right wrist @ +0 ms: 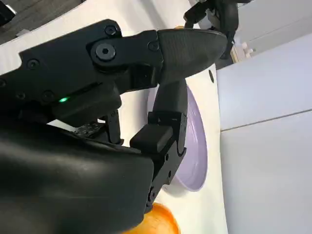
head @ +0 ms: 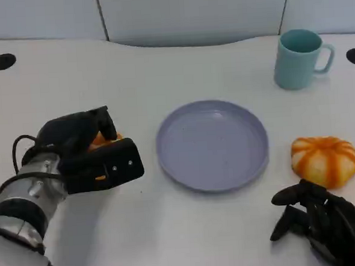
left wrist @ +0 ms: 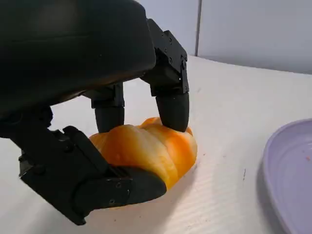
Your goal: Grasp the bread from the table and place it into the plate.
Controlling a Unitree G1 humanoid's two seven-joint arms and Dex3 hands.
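A light teal mug (head: pixel 299 58) stands upright at the far right of the white table (head: pixel 162 73), handle to the right. Nearer, a round orange-and-white striped bun (head: pixel 324 159).

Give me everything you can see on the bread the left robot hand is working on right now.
The bread is a small croissant-shaped roll, glossy golden-orange with paler ridged bands across its back. It is seen against the white table, left of the purple plate, not yet in it. The left robot hand is wrapped around it: black fingers press on its top and far side, and the thumb wraps its near lower edge. In the head view just a sliver of orange shows between the fingers. Whether it is lifted is unclear.
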